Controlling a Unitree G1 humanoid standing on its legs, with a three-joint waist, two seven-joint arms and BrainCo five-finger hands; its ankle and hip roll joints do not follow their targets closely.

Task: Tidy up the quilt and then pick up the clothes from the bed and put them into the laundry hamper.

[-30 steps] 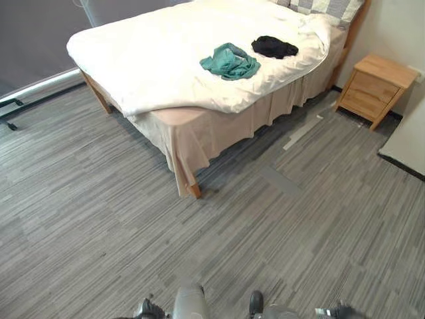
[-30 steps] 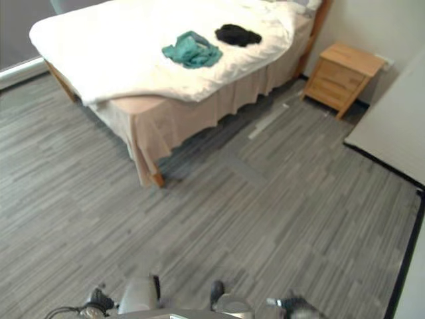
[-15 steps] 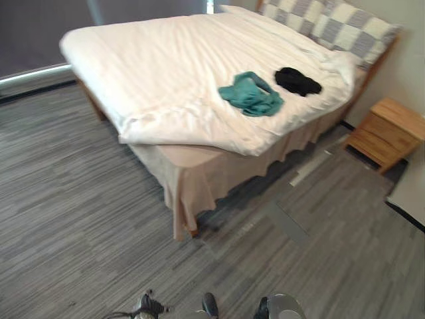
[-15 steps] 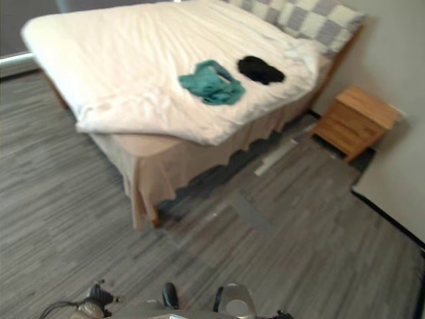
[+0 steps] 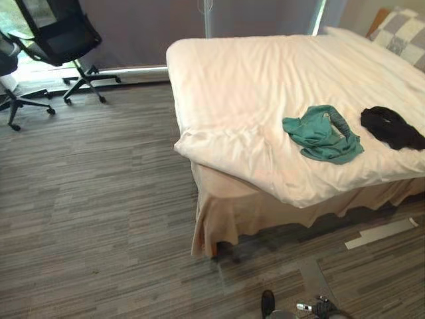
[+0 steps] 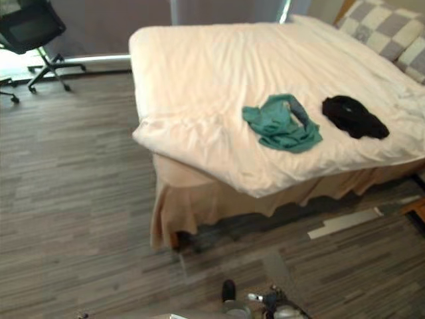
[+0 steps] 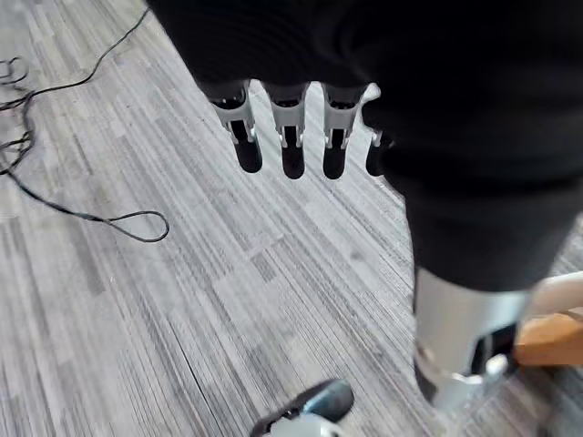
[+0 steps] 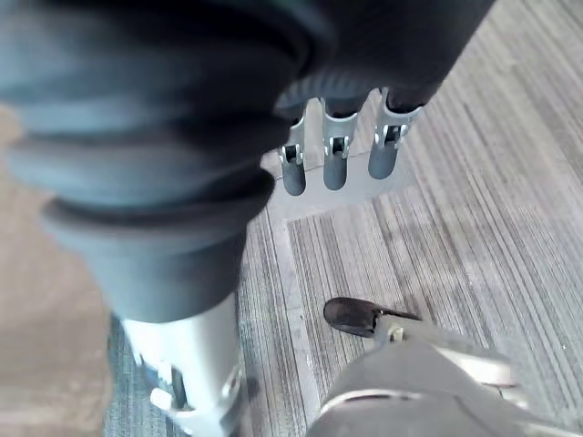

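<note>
Bedroom floor (image 5: 99,199), quilt (image 5: 265,93) on bed, clothes well ahead of fingers.
Left hand (image 7: 291,127) and right hand (image 8: 337,146) fingers hang straight, holding nothing; teal garment (image 5: 323,133) beside black one (image 5: 392,127).

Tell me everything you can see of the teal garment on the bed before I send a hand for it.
The teal garment is soft, thin-looking blue-green cloth, crumpled in a loose heap with folds and a looped edge on its far side. It lies flat on the white quilt, near the bed's near edge, resting on the quilt alone. The black garment lies beside it toward the pillows, apart and not touching. What kind of clothing it is cannot be told. Neither hand is near it.
</note>
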